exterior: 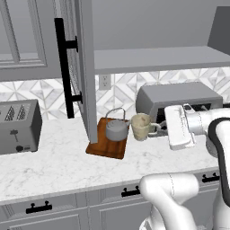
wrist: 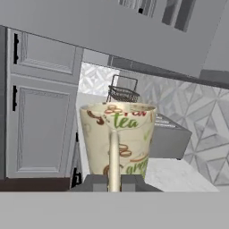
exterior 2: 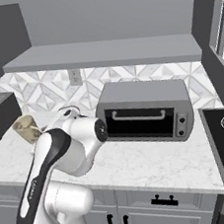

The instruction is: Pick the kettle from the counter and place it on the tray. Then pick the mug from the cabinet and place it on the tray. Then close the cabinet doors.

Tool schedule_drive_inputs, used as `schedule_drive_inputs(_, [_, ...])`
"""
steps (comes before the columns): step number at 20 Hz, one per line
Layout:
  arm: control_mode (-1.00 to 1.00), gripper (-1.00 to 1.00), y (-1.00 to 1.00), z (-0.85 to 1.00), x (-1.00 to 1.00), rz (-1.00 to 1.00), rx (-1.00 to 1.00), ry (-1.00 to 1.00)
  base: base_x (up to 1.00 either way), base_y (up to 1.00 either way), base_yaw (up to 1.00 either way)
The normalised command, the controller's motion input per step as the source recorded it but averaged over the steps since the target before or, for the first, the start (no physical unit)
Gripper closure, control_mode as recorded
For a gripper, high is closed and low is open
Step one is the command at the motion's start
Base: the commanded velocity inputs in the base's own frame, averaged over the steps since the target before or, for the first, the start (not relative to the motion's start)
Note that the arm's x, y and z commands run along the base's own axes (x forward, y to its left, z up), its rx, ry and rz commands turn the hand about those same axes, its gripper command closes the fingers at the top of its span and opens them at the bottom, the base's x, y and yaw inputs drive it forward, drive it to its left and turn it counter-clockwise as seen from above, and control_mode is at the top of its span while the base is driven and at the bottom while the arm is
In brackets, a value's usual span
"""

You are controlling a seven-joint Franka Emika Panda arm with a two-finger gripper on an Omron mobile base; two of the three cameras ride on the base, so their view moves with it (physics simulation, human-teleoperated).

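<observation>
A: Hand view, nearest first: gripper closed on the mug by its handle, both fingers pinching it, mug upright.

B: Position, from the left base view?

A: Mug is in the air just right of the kettle, which sits on the tray. Tray's right edge lies just left of the mug; bare counter in front.

B: Beyond?

A: 1 cabinet door stands open over the tray's left edge; toaster oven behind the mug; cabinet shelf above.

marble counter, tray, toaster, oven
</observation>
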Motion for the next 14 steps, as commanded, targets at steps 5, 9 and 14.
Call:
schedule_drive_inputs(5, [-1.0, 1.0, 0.25, -0.48, 0.14, 0.0, -0.08, 0.0, 0.0, 0.0, 0.0])
schedule_drive_inputs(9, [-1.0, 1.0, 0.17, -0.4, 0.13, 0.0, -0.04, 0.0, 0.0, 0.0, 0.0])
schedule_drive_inputs(14, [-1.0, 1.0, 0.03, -0.35, 0.12, 0.01, 0.0, 0.0, 0.0, 0.0, 0.0])
